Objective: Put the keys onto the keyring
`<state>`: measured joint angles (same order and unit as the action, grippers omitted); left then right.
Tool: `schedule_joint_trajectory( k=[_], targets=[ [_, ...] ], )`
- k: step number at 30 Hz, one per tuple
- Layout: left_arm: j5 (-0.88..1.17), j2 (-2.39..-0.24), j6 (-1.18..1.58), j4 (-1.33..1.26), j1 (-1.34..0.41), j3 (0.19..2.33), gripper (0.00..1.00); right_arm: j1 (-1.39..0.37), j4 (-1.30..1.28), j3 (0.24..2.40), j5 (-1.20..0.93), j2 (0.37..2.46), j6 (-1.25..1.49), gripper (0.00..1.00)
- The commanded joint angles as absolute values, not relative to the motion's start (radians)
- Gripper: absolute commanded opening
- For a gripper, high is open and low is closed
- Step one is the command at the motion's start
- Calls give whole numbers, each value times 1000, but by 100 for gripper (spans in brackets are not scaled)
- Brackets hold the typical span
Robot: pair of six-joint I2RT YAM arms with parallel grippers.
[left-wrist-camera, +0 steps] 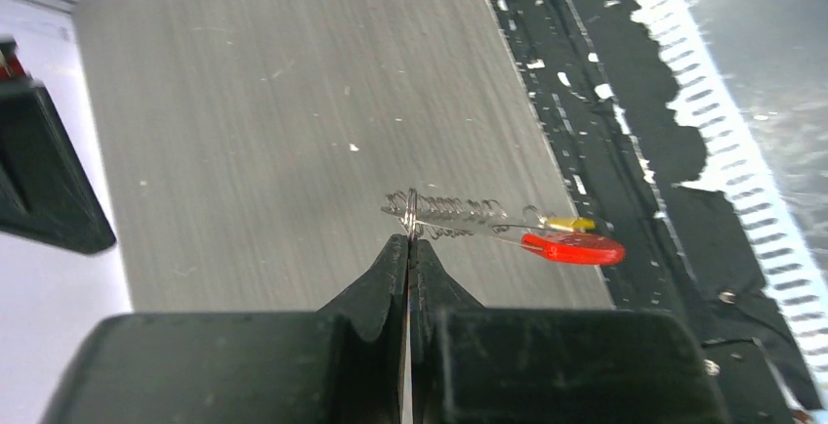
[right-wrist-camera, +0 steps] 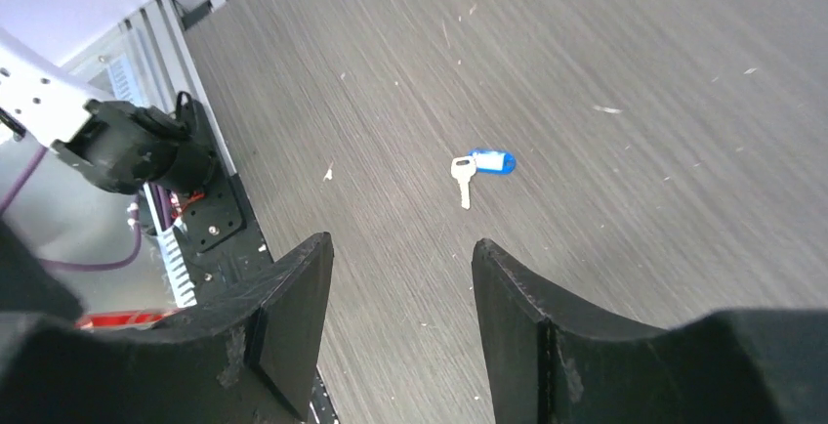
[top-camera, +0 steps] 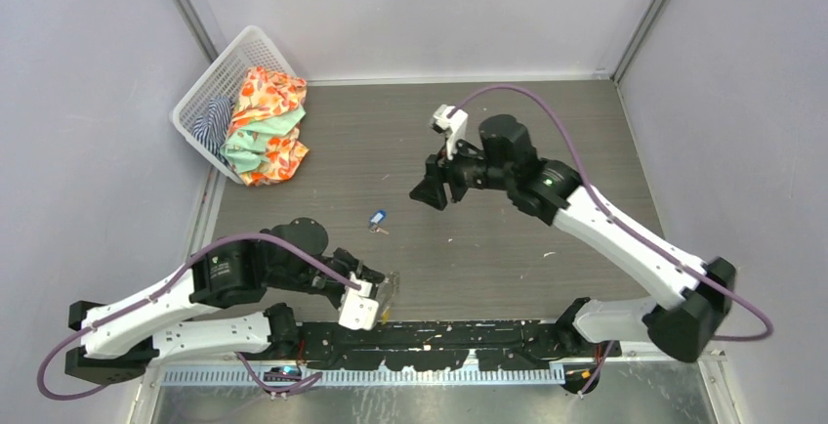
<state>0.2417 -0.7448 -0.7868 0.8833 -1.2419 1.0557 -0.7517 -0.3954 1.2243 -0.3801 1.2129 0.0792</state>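
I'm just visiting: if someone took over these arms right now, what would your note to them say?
Left gripper: shut on the keyring, pinching its wire ring near the table's front edge.
Right gripper: open, empty, hovering near the blue key, which lies flat on the table.
Done, it seems: the yellow key hangs beside the red tag on the keyring.
Left: pick up the blue key and thread it on.

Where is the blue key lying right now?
The blue key lies loose on the table near its middle in the top view, between the left gripper and the right gripper, touching neither.
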Motion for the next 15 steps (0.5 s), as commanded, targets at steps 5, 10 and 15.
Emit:
schedule_joint_trajectory(
  k=[5, 10, 15],
  targets=[
    [374, -690, -662, 1002, -1236, 1039, 0, -732, -87, 1152, -547, 1510, 128, 59],
    [433, -681, -661, 1020, -1226, 1042, 0, -733, 44, 1152, -606, 1676, 47, 58],
    [444, -712, -607, 956, -1221, 1046, 0, -743, 101, 1234, -639, 1844, 83, 53]
  ],
)
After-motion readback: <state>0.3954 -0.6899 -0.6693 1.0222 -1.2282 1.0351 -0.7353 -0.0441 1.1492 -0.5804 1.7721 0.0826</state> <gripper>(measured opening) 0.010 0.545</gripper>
